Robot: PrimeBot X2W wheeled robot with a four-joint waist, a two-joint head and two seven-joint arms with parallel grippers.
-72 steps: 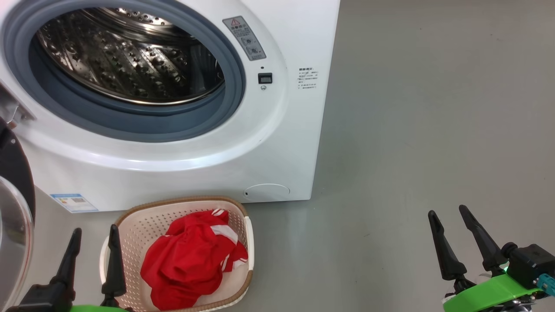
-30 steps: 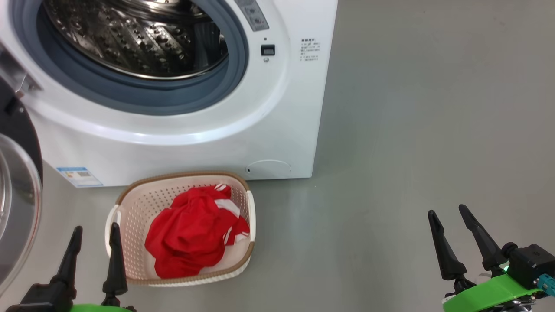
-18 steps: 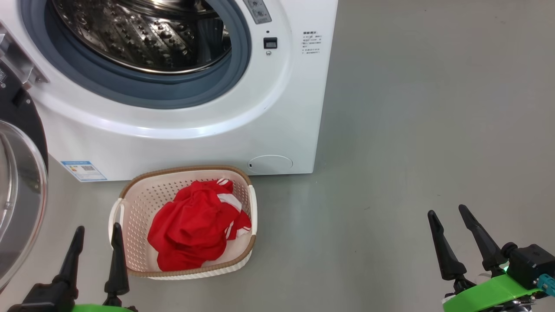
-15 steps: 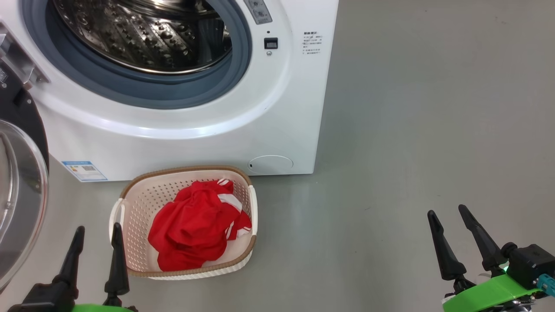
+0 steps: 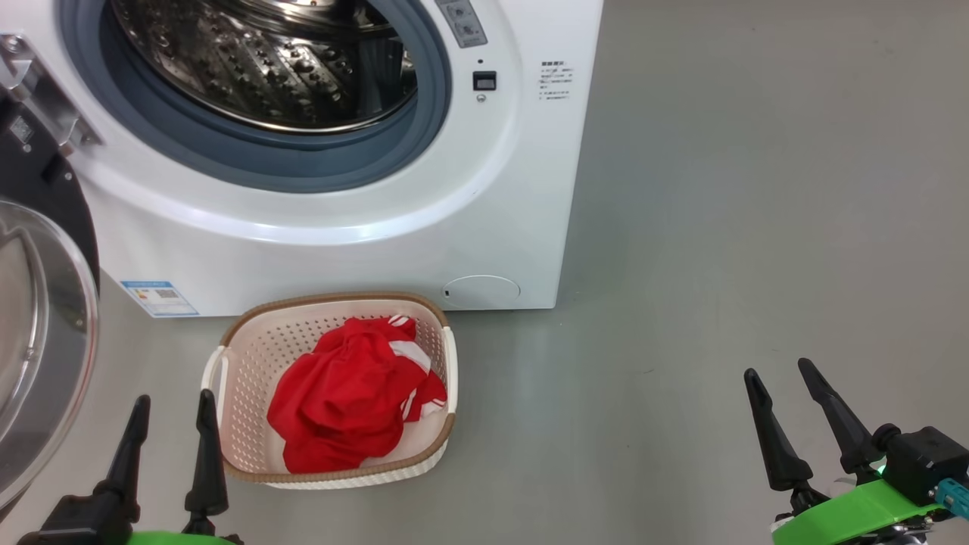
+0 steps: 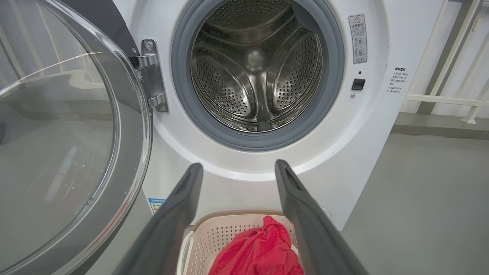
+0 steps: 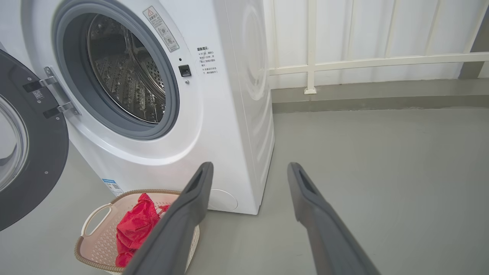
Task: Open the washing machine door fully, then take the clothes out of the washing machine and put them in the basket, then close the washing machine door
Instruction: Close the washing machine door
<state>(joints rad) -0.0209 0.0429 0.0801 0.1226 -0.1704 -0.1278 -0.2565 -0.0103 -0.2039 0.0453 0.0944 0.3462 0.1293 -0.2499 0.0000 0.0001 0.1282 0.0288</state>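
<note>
The white washing machine [image 5: 484,204] stands with its steel drum [image 6: 256,72] bare inside. Its door [image 5: 42,333] hangs swung open at the left, the glass bowl [image 6: 57,145] facing me. The red clothes [image 5: 352,397] lie in the cream basket [image 5: 250,356] on the floor before the machine. My left gripper [image 5: 172,405] is open, just left of the basket's near corner. Far right, over bare floor, my right gripper [image 5: 780,371] is open too, holding nothing.
Grey floor [image 5: 757,189] stretches to the right of the machine. A white railing and wall [image 7: 363,61] run behind it. The open door takes up the room left of the basket.
The head view has shifted: machine and basket have slid slightly right and down in the picture. Both grippers keep their places and stay open. The clothes lie as before.
</note>
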